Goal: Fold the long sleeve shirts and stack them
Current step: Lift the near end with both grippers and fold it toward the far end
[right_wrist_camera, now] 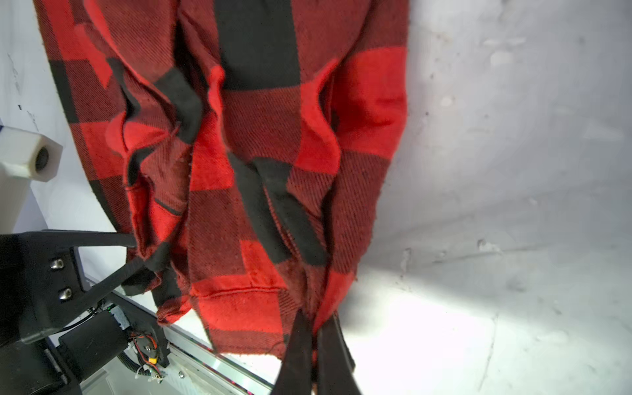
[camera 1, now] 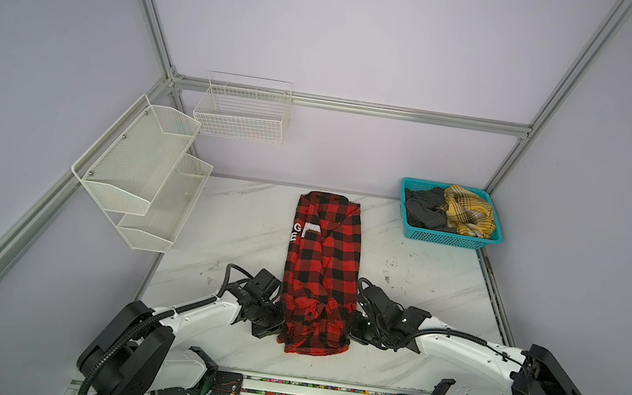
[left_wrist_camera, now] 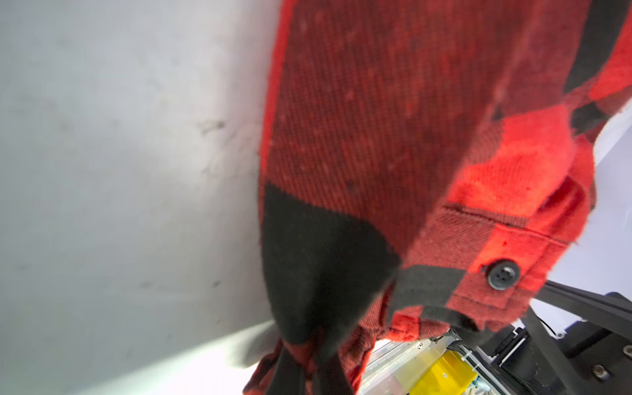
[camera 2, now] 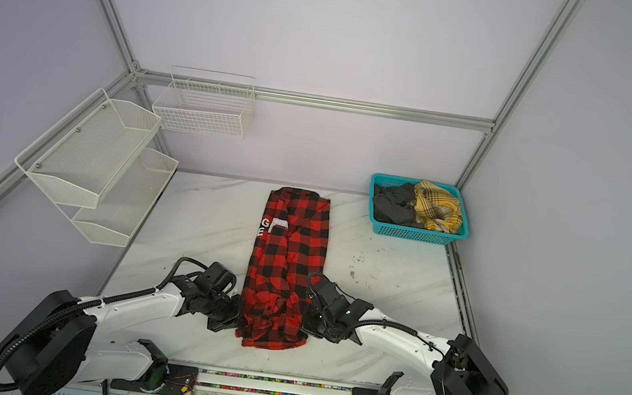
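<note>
Now your left gripper [left_wrist_camera: 307, 355] and right gripper [right_wrist_camera: 316, 330] are clamped on opposite edges of the red-and-black buffalo-check flannel shirt [camera 1: 321, 270] lying on the white marbled tabletop [camera 1: 242, 230].

On table [camera 1: 242, 230], centre: shirt [camera 1: 323, 267], lengthwise. Its near end sits between left gripper [camera 1: 281, 326] and right gripper [camera 1: 353, 330]. Far right: basket [camera 1: 447, 239].

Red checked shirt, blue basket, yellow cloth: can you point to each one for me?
red checked shirt [camera 1: 323, 267], in a top view, on the middle of its folded body.
teal basket [camera 1: 447, 239], in a top view, on its front wall.
yellow cloth [camera 1: 469, 214], in a top view, on its crumpled middle.
</note>
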Robot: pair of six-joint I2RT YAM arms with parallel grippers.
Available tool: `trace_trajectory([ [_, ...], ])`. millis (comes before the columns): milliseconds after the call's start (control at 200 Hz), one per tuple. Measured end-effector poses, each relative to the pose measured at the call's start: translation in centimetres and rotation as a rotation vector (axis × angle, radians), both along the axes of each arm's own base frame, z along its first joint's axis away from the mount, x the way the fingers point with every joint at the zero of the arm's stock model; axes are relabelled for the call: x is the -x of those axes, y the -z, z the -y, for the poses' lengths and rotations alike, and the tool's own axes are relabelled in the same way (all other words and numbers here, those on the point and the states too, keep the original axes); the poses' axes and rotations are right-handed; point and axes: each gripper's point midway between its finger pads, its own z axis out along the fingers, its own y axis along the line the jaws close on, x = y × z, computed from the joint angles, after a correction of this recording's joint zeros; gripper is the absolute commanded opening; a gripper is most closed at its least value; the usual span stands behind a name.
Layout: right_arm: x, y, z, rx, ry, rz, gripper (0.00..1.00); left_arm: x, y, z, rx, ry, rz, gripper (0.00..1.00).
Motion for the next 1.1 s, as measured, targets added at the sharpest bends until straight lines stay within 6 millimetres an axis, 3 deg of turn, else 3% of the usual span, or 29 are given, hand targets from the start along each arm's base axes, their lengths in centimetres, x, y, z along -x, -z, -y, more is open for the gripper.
trace_trajectory([
  [195, 2.6, -0.1, -0.4, -0.020, -0.023, -0.019, 0.00, 2.1, -0.1, 0.8, -0.020, 0.053, -0.024, 0.00],
  [330, 4.0, -0.7, -0.4, -0.016, -0.027, -0.027, 0.00, 2.5, -2.2, 1.1, 0.022, 0.025, 0.020, 0.00],
  [420, 3.6, -2.1, -0.3, -0.027, -0.003, -0.011, 0.00, 2.0, -4.1, 1.2, 0.070, -0.013, 0.077, 0.00],
  [500, 2.5, -3.9, -0.6, -0.056, 0.023, 0.004, 0.00, 1.8, -4.5, 1.0, 0.064, -0.029, 0.085, 0.00],
  [605, -0.7, -6.2, -0.8, -0.086, 0.073, 0.041, 0.00, 0.8, -4.5, 0.8, 0.023, -0.056, 0.059, 0.00],
  [700, -5.1, -7.8, -0.8, -0.081, 0.106, 0.076, 0.00, -2.2, -5.4, 0.5, 0.021, -0.121, 0.078, 0.00],
  [865, -14.7, -8.9, -1.6, -0.053, 0.122, 0.131, 0.00, -10.7, -7.3, -0.2, 0.024, -0.219, 0.125, 0.00],
  [985, -20.6, -7.7, -1.6, -0.027, 0.120, 0.147, 0.00, -18.1, -8.2, 0.6, 0.043, -0.217, 0.184, 0.00],
  [1100, -25.1, -6.6, -1.1, -0.026, 0.121, 0.149, 0.00, -23.2, -8.2, 1.1, 0.053, -0.204, 0.231, 0.00],
])
